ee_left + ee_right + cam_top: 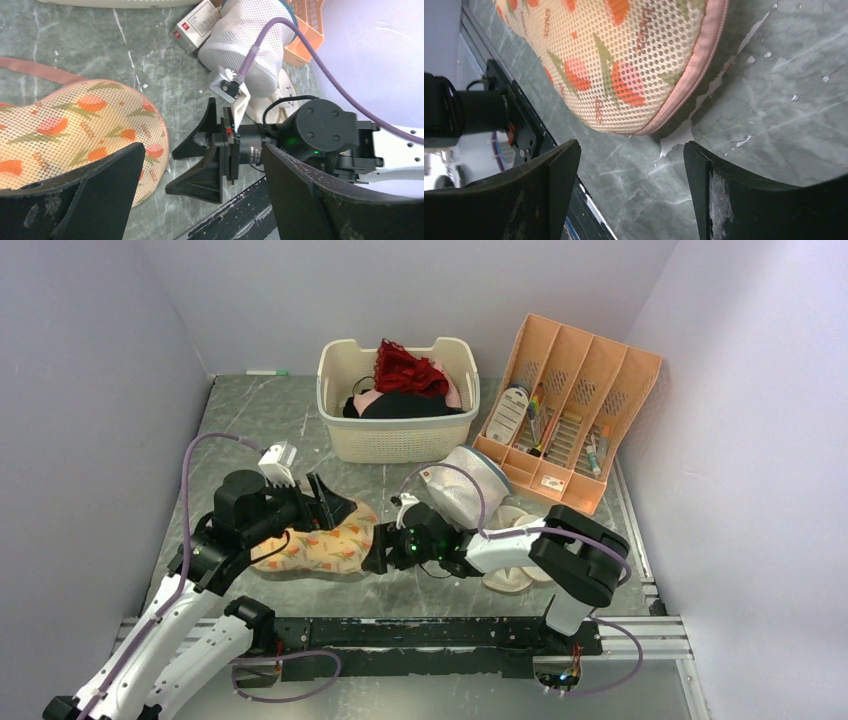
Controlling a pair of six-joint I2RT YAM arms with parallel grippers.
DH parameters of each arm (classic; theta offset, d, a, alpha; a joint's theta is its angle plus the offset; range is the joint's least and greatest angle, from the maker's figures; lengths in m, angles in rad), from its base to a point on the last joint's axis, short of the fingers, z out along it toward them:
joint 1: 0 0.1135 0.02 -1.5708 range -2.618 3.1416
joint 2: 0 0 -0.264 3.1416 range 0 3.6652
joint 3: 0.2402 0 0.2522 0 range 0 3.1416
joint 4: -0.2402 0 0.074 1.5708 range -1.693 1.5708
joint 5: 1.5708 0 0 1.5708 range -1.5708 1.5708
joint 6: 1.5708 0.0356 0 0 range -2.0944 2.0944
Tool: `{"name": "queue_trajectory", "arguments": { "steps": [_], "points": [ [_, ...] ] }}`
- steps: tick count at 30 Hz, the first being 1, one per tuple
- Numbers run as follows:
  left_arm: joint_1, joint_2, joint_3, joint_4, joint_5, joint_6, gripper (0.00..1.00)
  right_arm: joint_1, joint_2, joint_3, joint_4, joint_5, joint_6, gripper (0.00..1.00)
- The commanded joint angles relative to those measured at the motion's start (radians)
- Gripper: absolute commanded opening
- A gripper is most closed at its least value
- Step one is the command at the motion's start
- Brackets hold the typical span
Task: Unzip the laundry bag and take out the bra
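The laundry bag (318,548), cream mesh with orange-red floral print and pink edging, lies flat on the table between the two arms. It also shows in the left wrist view (75,130) and the right wrist view (624,65). My left gripper (335,502) is open high above the bag, holding nothing. My right gripper (378,550) is open and empty, its jaws pointing at the bag's right end, a little short of the pink edge (689,85). The bra is not visible.
A cream laundry basket (398,435) with a red lacy garment (408,370) stands at the back. An orange divided organizer (570,410) leans at the right. A white mesh dome bag (470,485) and flat white round bags (512,575) lie by the right arm.
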State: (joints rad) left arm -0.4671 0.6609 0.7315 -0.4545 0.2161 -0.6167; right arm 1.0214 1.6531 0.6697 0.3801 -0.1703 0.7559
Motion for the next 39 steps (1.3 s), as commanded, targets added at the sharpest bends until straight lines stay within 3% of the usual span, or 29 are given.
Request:
{"name": "queue_trajectory", "arguments": {
  "steps": [1, 7, 8, 11, 16, 22, 26, 29, 33, 37, 39],
  "points": [
    [-0.007, -0.002, 0.022, -0.076, 0.071, -0.01, 1.0, 0.016, 0.051, -0.023, 0.192, 0.094, 0.188, 0.74],
    [-0.007, 0.028, 0.028, -0.088, 0.083, -0.013, 0.99, 0.04, 0.13, 0.017, 0.21, 0.179, 0.28, 0.49],
    [-0.007, 0.038, 0.018, -0.075, 0.091, -0.022, 1.0, 0.041, 0.132, 0.018, 0.209, 0.19, 0.292, 0.41],
    [-0.008, 0.078, -0.006, -0.049, 0.096, -0.052, 1.0, 0.026, 0.094, 0.013, 0.171, 0.259, 0.301, 0.19],
    [-0.036, 0.143, -0.015, -0.07, 0.025, -0.035, 0.99, -0.025, 0.003, -0.016, 0.101, 0.274, 0.256, 0.0],
    [-0.229, 0.275, 0.03, -0.125, -0.238, -0.024, 1.0, -0.148, -0.032, -0.039, 0.09, 0.041, 0.206, 0.0],
    [-0.467, 0.468, 0.133, -0.266, -0.548, -0.14, 0.94, -0.214, -0.065, -0.067, 0.092, -0.114, 0.129, 0.0],
    [-0.635, 0.59, 0.201, -0.403, -0.797, -0.229, 0.91, -0.232, -0.106, -0.087, 0.061, -0.138, 0.072, 0.0],
    [-0.704, 0.714, 0.212, -0.342, -0.851, -0.155, 0.85, -0.249, -0.127, -0.084, 0.03, -0.2, 0.006, 0.0],
    [-0.717, 0.804, 0.251, -0.346, -0.914, -0.106, 0.7, -0.263, -0.132, -0.077, 0.021, -0.281, -0.012, 0.0],
    [-0.72, 0.82, 0.243, -0.296, -0.918, -0.045, 0.69, -0.263, -0.141, -0.088, 0.045, -0.311, -0.016, 0.0]
  ]
}}
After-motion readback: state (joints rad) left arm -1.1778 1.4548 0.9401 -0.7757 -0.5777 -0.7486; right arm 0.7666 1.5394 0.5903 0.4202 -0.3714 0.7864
